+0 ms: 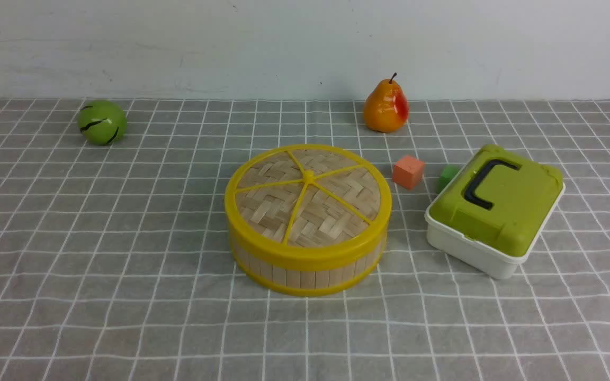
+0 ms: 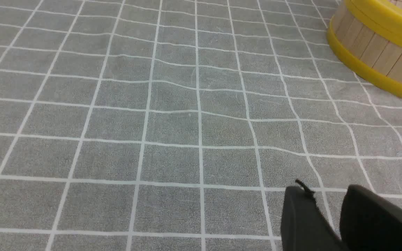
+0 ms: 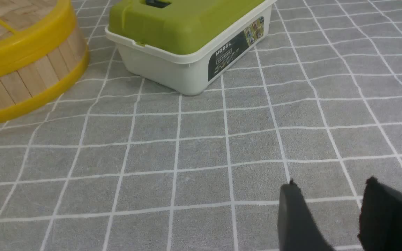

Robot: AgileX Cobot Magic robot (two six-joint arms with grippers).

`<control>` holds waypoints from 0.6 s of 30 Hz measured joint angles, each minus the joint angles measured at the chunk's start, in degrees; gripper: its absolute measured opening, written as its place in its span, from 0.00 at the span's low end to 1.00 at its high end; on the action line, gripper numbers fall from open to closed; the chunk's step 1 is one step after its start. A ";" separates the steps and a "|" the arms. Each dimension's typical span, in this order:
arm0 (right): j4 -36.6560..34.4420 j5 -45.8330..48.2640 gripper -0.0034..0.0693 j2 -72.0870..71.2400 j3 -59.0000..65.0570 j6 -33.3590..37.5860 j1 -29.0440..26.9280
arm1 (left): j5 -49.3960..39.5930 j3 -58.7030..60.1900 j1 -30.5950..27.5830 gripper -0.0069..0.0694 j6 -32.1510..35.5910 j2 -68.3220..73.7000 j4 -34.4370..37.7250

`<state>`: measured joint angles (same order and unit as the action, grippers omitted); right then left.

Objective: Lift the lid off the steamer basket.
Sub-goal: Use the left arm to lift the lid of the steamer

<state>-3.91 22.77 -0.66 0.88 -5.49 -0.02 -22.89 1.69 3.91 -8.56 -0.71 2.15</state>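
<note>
The lid sits level on the steamer basket, its small centre knob facing up. Near the basket, on its right, are an orange block and a green block; past them lies the white box with its green lid. The pear stands behind the basket, toward the right, and the green ball well off to its left and farther back, all on the gridded surface.

The left fingers are parted by a narrow gap, the right fingers rather wider, both holding nothing and apart from the basket. The job looks to be at its start: next, an arm should reach over, spread its fingers around the knob, close and lift straight up.
</note>
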 joint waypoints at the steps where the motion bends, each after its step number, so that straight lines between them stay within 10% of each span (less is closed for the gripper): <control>1: 0.00 0.00 0.38 0.00 0.00 0.00 0.00 | 0.00 0.00 0.00 0.32 0.00 0.00 0.00; 18: 0.00 0.00 0.38 0.00 0.00 0.00 0.00 | 0.00 0.00 0.00 0.33 -0.05 0.00 0.00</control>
<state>-3.91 22.77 -0.66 0.88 -5.49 -0.02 -22.89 1.69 3.91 -8.61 -0.71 2.15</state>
